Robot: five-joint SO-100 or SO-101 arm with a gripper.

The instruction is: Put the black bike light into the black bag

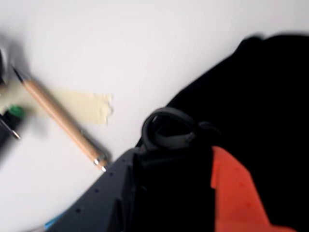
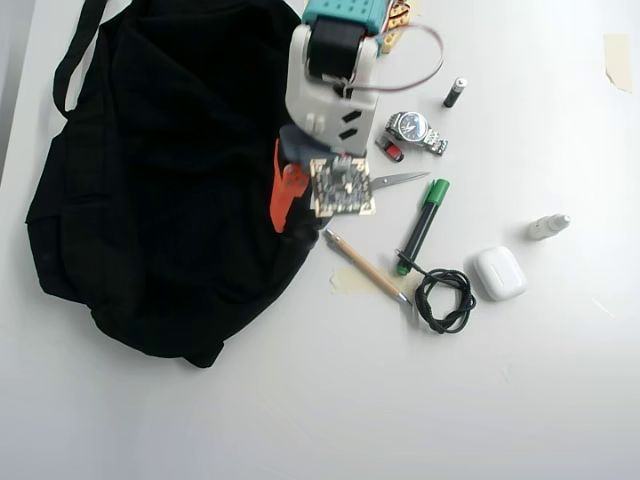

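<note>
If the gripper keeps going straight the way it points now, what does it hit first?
Most likely the black bag: the gripper, holding the black bike light, points at its edge, though depth is unclear.

bike light: blurred, lower part hidden between the gripper's jaws
bag: cut off at right edge
pencil: smeared by blur
</note>
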